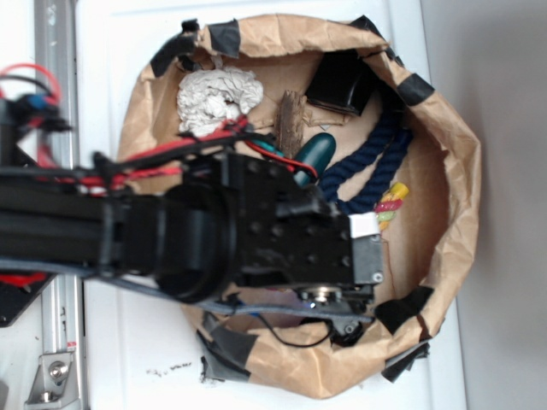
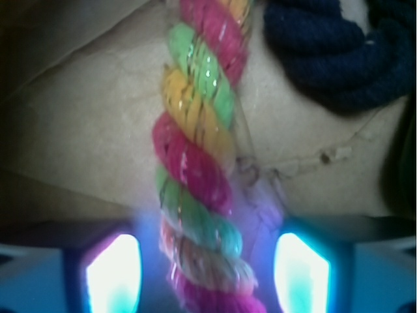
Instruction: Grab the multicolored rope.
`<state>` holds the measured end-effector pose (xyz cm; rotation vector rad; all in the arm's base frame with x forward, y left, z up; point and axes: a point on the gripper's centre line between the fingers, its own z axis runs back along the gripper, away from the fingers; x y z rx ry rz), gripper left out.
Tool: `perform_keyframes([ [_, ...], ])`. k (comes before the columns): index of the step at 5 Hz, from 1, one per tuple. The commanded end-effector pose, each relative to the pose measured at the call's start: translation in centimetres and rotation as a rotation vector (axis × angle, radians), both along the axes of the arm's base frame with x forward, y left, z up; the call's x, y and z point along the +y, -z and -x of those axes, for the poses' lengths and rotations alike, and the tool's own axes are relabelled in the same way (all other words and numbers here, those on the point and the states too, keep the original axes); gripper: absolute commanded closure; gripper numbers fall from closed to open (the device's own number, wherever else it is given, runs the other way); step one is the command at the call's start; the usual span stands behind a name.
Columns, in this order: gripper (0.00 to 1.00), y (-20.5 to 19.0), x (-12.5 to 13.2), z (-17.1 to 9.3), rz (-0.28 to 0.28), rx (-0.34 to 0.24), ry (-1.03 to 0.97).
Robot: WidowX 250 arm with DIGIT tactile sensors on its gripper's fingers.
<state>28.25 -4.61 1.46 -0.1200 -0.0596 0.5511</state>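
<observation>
The black arm and wrist housing cover most of the brown paper bag (image 1: 444, 145) in the exterior view, hiding the bag's middle and lower left, and the gripper itself is out of sight there beneath the housing. Only a short end of the multicolored rope (image 1: 391, 205) shows, poking out at about 3 o'clock from the housing, yellow, red and pale green strands just beside the lower end of the navy rope (image 1: 367, 162). The rest of that rope is hidden under the arm. In the wrist view the multicolored rope (image 2: 199, 163) runs from 12 o'clock down to 6 o'clock, lying on the paper floor, and its lower part passes between the two glowing cyan fingertips (image 2: 114, 274) of the gripper (image 2: 207, 274). The jaws stand apart with the rope between them; glare and blur make it hard to tell whether either pad touches the strands. The navy rope (image 2: 332, 52) is cut off at the 1 o'clock corner of that view. Counted in the exterior view: one bag, rolled at the rim and patched with several pieces of black tape; two ropes; one crumpled white cloth (image 1: 218, 98) at 11 o'clock; one brown wooden piece (image 1: 291, 120) upright near 12 o'clock; one black box-like item (image 1: 342, 81) at 1 o'clock; and one dark teal rounded object (image 1: 314, 154), partly covered by red and black cables, whose kind I cannot make out.
</observation>
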Motion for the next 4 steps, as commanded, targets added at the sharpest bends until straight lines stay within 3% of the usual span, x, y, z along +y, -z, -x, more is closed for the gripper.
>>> perform_keyframes([
  [1,1.00,-1.1,2.0,-1.7,0.056,-0.029,0.022],
  [2,1.00,-3.3,3.5,-3.1,0.026,-0.050,0.059],
  [4,1.00,-13.7,7.4,-3.4,0.005,-0.298,0.146],
])
